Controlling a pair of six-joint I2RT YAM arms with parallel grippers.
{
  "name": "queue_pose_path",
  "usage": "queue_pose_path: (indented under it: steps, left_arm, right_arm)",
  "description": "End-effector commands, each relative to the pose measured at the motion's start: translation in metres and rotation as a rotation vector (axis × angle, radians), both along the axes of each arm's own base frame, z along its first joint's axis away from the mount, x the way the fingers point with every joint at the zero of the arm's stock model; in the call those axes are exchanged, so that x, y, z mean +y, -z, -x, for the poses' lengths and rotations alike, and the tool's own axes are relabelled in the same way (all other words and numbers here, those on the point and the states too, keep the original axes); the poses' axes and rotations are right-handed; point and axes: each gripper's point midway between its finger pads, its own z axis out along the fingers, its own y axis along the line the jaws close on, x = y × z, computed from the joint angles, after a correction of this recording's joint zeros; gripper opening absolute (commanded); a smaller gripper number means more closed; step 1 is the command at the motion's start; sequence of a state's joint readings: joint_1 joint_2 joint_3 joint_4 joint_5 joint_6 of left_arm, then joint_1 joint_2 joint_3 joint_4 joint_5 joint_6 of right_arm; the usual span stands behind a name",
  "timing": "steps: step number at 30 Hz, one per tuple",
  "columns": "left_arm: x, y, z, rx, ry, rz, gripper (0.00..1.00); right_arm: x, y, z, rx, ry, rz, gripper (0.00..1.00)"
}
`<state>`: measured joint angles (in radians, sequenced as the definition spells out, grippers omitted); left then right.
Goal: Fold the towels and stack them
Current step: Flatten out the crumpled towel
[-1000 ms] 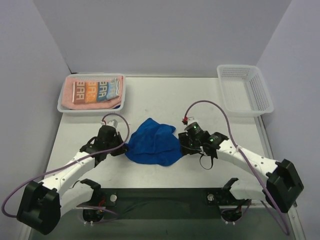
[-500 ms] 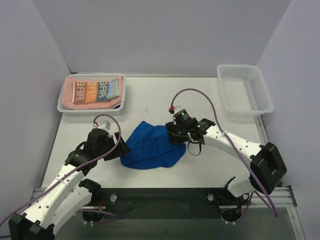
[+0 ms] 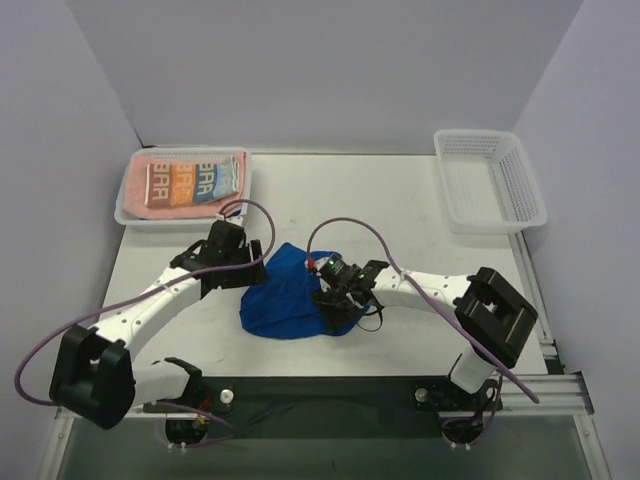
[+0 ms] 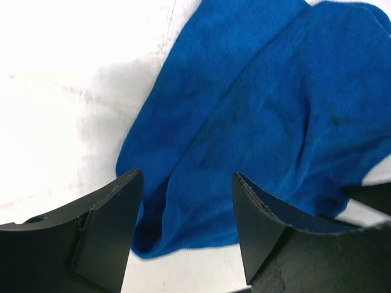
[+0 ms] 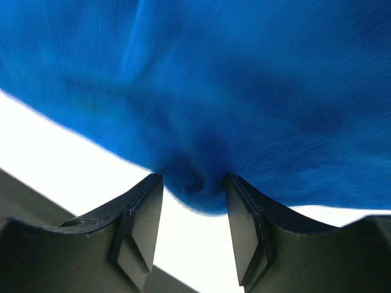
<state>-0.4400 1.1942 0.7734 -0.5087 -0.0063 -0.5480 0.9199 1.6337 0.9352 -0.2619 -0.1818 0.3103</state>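
Near the middle of the table (image 3: 420, 225), a little toward the arms, lay the blue towel (image 3: 278, 300), bunched into a loose heap rather than spread flat. Both arms reached in to it from opposite sides.

The left gripper (image 3: 255, 272) stood at the towel's upper left edge. Its wrist camera showed the two dark fingers (image 4: 104, 235) held wide apart, with nothing pinched between them. A rounded corner of the cloth lay on the white tabletop in the gap below. A soft ridge ran diagonally across the fabric beyond that corner. Whether the fingertips touched the cloth could not be told.

The right gripper (image 3: 335, 300) was at the towel's right side, low over the cloth. In its wrist camera a small fold of the blue fabric hung down between the fingers (image 5: 137, 223), which stood a little apart on either side of it. The rest of the towel filled the view above, somewhat blurred.

At the far left corner of the table sat a white mesh basket (image 3: 128, 215), well apart from the blue towel. It held a pink towel (image 3: 135, 188), and a folded white towel with orange and blue lettering (image 3: 195, 182) rested on top of that. A second white mesh basket (image 3: 442, 190) stood at the far right corner, close to the right wall.
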Motion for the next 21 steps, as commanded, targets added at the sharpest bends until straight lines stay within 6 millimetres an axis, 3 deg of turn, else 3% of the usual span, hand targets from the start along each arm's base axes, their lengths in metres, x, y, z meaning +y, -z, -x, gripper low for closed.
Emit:
queue_pose_path:
  steps: [1,6,12,13,15,16,17,21]
  left_arm:
    - [-0.018,-0.02,-0.047,-0.131,0.042,-0.004,0.7]
    - [-0.029,-0.007,-0.084,-0.137,0.121,-0.112,0.78]
    - [-0.046,0.018,-0.113,-0.121,0.201,-0.214,0.78]
    - [-0.051,0.013,-0.122,-0.138,0.208,-0.216,0.78]
    - [-0.058,0.027,-0.126,-0.118,0.24,-0.247,0.78]
    - [-0.063,0.023,-0.133,-0.128,0.245,-0.253,0.78]
    - [-0.065,0.035,-0.129,-0.091,0.265,-0.28,0.77]
    - [-0.067,0.05,-0.129,-0.053,0.269,-0.336,0.75]
  right_arm:
    - [-0.009,0.0,0.035,0.084,-0.049,-0.004,0.45]
    - [-0.034,0.005,0.066,0.141,-0.075,0.033,0.44]
    - [-0.065,0.009,0.087,0.209,-0.075,0.118,0.44]
    - [-0.071,0.008,0.091,0.221,-0.067,0.136,0.44]
    - [-0.072,0.004,0.094,0.221,-0.058,0.118,0.44]
    - [-0.073,0.002,0.094,0.219,-0.05,0.116,0.44]
    - [-0.073,-0.003,0.092,0.204,-0.043,0.105,0.44]
    - [-0.074,-0.012,0.082,0.162,-0.014,0.088,0.44]
